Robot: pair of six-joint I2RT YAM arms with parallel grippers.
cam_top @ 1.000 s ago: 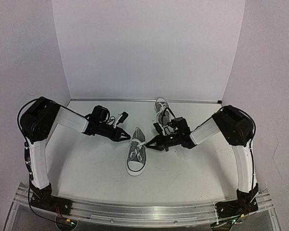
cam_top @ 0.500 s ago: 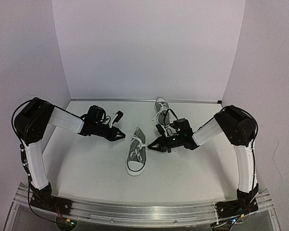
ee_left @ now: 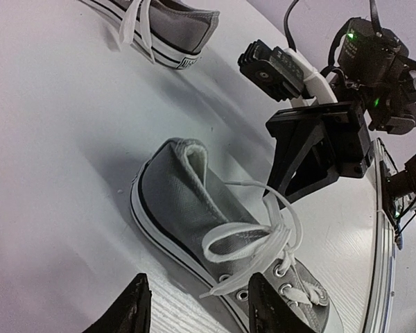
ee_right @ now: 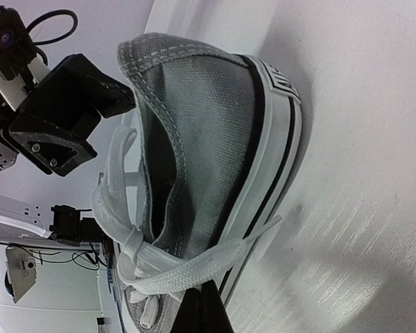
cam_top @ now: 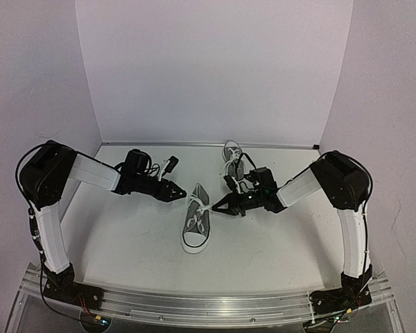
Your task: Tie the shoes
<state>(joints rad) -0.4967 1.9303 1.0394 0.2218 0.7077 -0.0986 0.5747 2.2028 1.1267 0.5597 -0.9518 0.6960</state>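
No legible text anywhere. Heel patch on near shoe has dark print, too blurred to read. Far shoe heel: same.

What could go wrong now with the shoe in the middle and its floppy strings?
The white lace loops on the near grey canvas sneaker look slack, and the left gripper is open and holds nothing, so the knot might slip apart. The right gripper is shut right at the laces; a tug might drag or tip the little shoe. Both grippers sit close beside it and could bump each other.
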